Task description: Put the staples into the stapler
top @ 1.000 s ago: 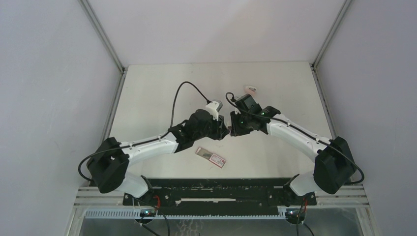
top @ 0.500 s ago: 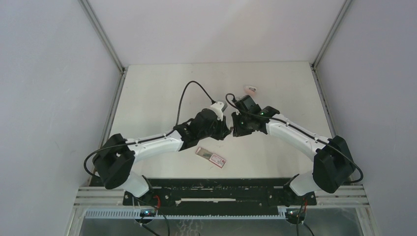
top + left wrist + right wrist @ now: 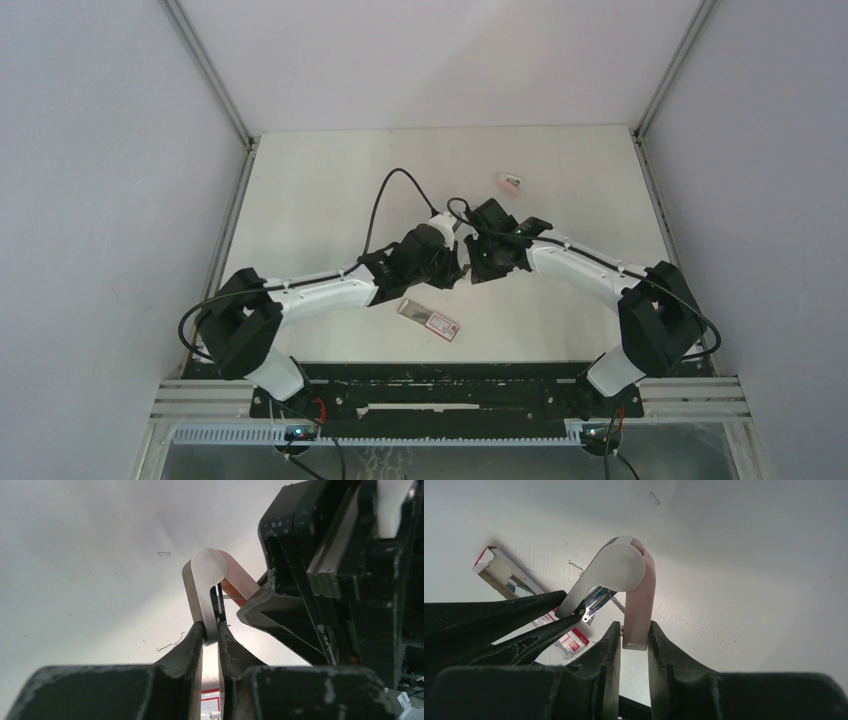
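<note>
From above, the box of staples (image 3: 428, 320), pink-red with a white label, lies on the table (image 3: 320, 190) just before the arms. At the left wrist, the left gripper (image 3: 210, 632) pinches the grey half of the stapler (image 3: 204, 577), which is folded open. At the right wrist, the right gripper (image 3: 634, 630) clamps the pink half.

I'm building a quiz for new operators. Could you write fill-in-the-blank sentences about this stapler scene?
The stapler is hinged ___, its arms spread apart.
The left gripper clamps its grey arm, the right gripper its ___ arm.
The staple box on the table is held by ___ gripper.
Missing: open; pink; neither.
</note>
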Controlling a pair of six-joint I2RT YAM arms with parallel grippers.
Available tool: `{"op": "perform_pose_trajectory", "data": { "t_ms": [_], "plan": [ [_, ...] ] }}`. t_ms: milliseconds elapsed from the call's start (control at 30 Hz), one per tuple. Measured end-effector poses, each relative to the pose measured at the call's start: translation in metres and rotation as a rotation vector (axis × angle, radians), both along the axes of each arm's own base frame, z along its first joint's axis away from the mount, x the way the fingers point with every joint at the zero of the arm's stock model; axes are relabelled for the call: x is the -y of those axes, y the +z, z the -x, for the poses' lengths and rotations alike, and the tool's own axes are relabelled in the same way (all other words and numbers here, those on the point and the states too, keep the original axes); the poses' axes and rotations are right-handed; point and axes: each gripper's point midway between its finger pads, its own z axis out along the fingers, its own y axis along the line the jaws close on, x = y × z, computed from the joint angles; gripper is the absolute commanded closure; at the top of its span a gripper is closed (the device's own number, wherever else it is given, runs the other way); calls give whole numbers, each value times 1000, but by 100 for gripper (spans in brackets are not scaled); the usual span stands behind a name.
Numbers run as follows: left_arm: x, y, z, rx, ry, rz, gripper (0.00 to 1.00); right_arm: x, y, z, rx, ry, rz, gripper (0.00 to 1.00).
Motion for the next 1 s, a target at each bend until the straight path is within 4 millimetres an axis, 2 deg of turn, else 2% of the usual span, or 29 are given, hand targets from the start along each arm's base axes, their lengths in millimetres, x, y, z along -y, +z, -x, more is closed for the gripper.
{"op": "perform_pose_trajectory", "data": {
  "t_ms": [300, 467, 700, 1000],
  "plan": [
    [0, -3, 1, -2, -12, -5, 100, 3, -4, -3, -4, 30, 6, 75],
    [-1, -14, 3, -32, -25, -18, 100, 11, -18, -3, -25, 40, 34, 64],
    [-3, -25, 8, -70, -45, -32, 100, 24, -36, -11, -36, 27, 72, 59],
    [-5, -33, 22, -126, -94, -29, 100, 37, -38, -30, 6, -24, 85, 53]
  ]
}}
